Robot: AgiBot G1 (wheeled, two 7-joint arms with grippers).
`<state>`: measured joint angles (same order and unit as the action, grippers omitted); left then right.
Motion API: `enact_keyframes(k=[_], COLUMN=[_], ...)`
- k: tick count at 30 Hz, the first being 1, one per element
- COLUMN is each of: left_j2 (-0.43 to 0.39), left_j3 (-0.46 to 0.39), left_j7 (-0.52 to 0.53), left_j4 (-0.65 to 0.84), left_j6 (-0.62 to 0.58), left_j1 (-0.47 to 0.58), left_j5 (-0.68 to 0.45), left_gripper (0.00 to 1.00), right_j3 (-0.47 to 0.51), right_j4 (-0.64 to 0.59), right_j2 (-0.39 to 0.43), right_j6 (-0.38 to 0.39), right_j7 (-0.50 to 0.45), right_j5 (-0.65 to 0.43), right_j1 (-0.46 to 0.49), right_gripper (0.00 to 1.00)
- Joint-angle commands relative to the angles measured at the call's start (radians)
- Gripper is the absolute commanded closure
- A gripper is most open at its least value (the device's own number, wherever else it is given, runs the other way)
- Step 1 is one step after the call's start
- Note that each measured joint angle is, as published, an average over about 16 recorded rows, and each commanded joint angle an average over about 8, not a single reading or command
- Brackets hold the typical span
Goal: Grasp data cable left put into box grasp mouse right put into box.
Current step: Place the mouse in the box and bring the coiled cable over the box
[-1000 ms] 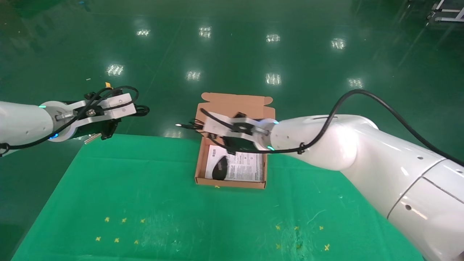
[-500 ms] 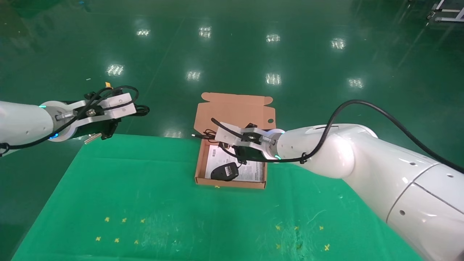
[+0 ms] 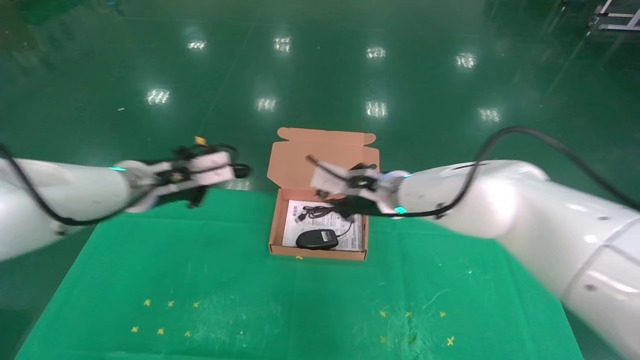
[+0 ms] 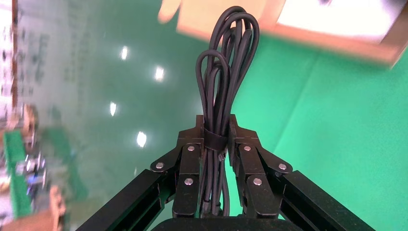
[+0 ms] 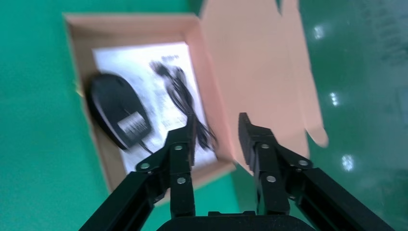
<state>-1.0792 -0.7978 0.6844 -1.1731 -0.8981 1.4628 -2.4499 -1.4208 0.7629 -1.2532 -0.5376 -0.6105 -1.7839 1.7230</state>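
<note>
The left hand (image 3: 235, 170), its fingers pinching the data cable (image 4: 226, 72) at the strap, hung over the table's (image 3: 200, 260) far left edge, with the box (image 3: 276, 220) lying to its right and slightly nearer. The cable, a thin black looped bundle, ran lengthwise straight out beyond the fingertips. The right hand (image 5: 215, 130), spread and empty, hovered over the box's far right side, while the black oval mouse (image 3: 316, 239) lay at the box's near left, its cord also on the white sheet.

Green cloth (image 3: 240, 280) covers table; small yellow cross marks (image 3: 165, 316) near front edge; glossy green floor (image 3: 320, 65) behind.
</note>
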Motion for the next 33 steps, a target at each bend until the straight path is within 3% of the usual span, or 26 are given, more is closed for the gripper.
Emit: enact_keyframes(k=[1,12,22,30,33], left_j2=[-0.024,-0.246,-0.290,-0.295,-0.296], left_j3=[-0.008,-0.079,-0.229,-0.309,-0.319], left_j7=[-0.022,-0.225,-0.356,-0.363,-0.362], left_j4=[0.021,0.326,0.430,0.488,0.494], left_j6=[0.031,0.298,0.449,0.493,0.499], left_j1=[-0.011,-0.042,-0.052,-0.034,-0.033], left_j5=[0.017,0.112,0.345,0.470,0.486], left_gripper=[1.00,1.00,1.00,0.00,0.00], right_j3=[0.003,-0.008,-0.015,-0.015,-0.016], right_j4=[0.011,0.250,0.461,0.521,0.527], right_j2=[0.024,0.279,0.416,0.434,0.437], right_j6=[-0.001,-0.067,-0.156,-0.180,-0.183], right_j7=[-0.006,-0.136,-0.301,-0.373,-0.378], right_j5=[-0.001,-0.111,-0.257,-0.326,-0.335], right_j1=[0.009,0.069,0.106,0.106,0.106], right_gripper=[0.00,0.00,0.00,0.00,0.00])
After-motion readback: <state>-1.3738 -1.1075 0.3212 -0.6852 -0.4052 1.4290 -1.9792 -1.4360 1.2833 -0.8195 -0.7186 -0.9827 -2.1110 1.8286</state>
